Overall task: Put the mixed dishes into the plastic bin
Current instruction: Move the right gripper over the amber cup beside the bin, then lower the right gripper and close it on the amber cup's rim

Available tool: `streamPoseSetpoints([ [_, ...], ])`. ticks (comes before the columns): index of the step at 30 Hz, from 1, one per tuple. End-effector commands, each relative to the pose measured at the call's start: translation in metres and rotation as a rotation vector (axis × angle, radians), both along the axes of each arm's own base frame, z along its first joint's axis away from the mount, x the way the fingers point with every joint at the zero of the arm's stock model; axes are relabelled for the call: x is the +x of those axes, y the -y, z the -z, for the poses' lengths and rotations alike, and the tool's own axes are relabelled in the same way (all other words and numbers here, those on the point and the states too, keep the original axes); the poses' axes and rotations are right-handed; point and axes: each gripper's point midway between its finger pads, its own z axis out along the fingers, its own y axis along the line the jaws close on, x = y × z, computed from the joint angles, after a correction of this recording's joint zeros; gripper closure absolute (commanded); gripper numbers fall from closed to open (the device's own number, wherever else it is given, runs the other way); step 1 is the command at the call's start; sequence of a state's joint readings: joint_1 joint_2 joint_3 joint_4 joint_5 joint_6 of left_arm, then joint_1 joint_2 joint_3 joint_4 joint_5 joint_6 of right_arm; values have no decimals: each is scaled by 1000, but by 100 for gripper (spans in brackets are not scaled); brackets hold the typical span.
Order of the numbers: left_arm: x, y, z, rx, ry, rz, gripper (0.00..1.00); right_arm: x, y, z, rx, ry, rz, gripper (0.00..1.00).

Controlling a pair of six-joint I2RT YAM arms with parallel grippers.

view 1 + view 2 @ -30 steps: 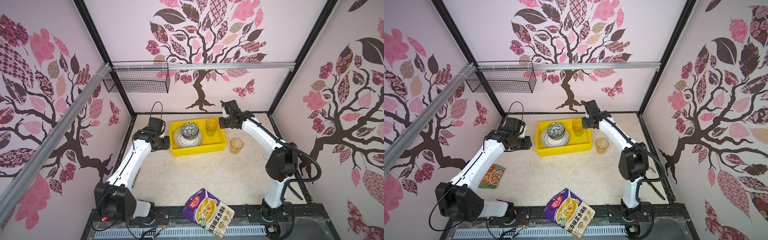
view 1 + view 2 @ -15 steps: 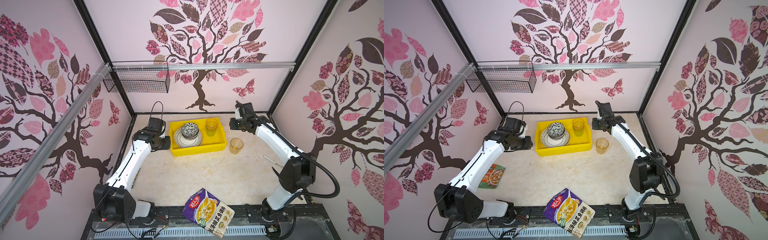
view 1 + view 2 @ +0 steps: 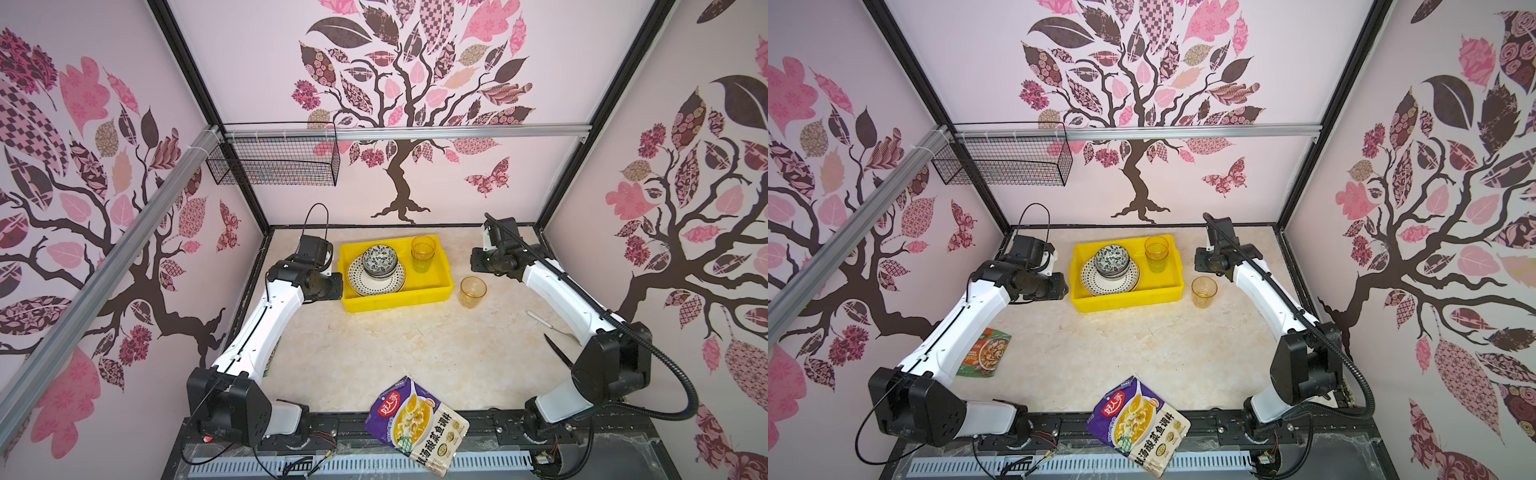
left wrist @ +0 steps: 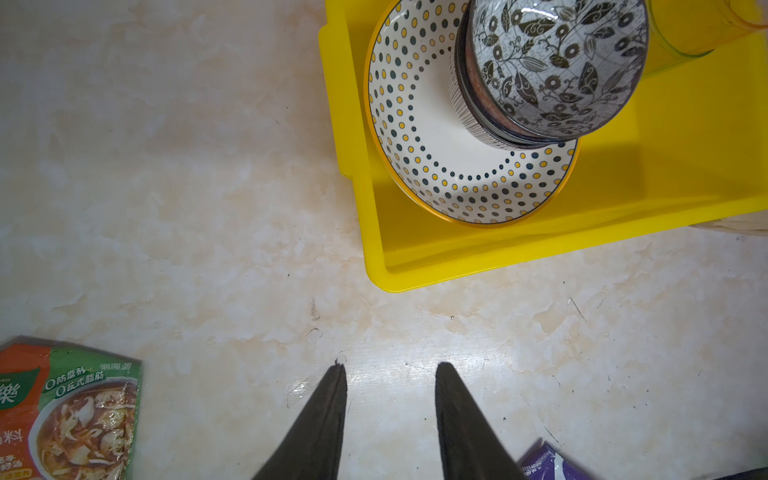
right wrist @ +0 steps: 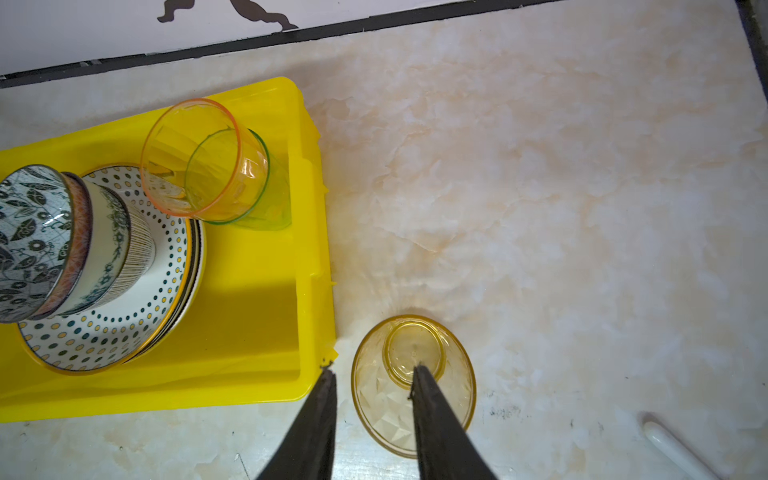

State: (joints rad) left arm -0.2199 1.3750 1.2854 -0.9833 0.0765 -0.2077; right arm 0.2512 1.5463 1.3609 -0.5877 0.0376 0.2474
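Observation:
The yellow plastic bin [image 3: 395, 305] [image 3: 1125, 302] stands at the back middle of the table. In it a stack of patterned bowls [image 3: 379, 259] [image 4: 557, 70] rests on dotted plates [image 3: 356, 279] [image 5: 137, 316], beside an orange tumbler nested in a green one [image 3: 423, 253] [image 5: 203, 162]. An amber tumbler [image 3: 472, 292] [image 5: 413, 374] stands upright on the table just right of the bin. My right gripper [image 5: 371, 370] is open above it, one finger over its rim. My left gripper [image 4: 390, 365] is open over bare table near the bin's left front corner.
A purple food pouch [image 3: 417, 424] lies at the front edge. A green-orange packet [image 3: 986, 353] [image 4: 66, 411] lies under the left arm. A white utensil [image 3: 540, 320] [image 5: 673, 444] lies at the right. A black wire basket [image 3: 274, 160] hangs on the back wall.
My right arm has swung from over the bin's tumblers out to the right, to above the amber tumbler. The left arm has stayed put.

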Motion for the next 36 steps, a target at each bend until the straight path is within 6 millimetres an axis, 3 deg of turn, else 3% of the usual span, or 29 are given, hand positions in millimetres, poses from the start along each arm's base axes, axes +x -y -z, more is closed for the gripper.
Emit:
streamPoseSetpoints([
  [1,-8,3,3,-8,-13,18,60,-14,17,-5,-13,-3,56,66],
  [15,-7,11,2,-26,-10,38,60,-38,42,38,16,-97,125,66],
  [36,-8,8,7,-4,-22,29,60,-26,43,79,70,-177,131,69],
])
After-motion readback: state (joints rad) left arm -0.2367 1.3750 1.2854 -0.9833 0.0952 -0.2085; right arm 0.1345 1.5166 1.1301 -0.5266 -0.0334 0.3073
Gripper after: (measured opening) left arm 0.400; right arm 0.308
